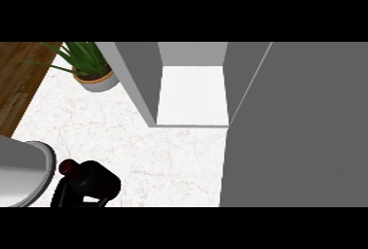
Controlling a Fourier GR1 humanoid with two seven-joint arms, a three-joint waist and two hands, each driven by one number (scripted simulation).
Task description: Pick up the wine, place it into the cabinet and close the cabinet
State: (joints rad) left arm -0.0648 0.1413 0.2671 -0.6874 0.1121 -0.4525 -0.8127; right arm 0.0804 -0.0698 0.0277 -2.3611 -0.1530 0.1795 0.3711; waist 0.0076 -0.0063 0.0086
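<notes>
The wine bottle is at the lower left, a dark body with a dark red cap pointing up and left. My left hand is black and sits right against the bottle's lower side, coming in from the bottom edge. Black on black hides how the hand meets the bottle. The cabinet stands open at the top centre, with a white shelf floor inside. Its grey door swings out and fills the right side. My right hand does not show.
A potted plant with long green leaves stands at the back left, beside the cabinet's left wall. White marble counter lies between bottle and cabinet. A wooden floor strip borders the counter's left edge.
</notes>
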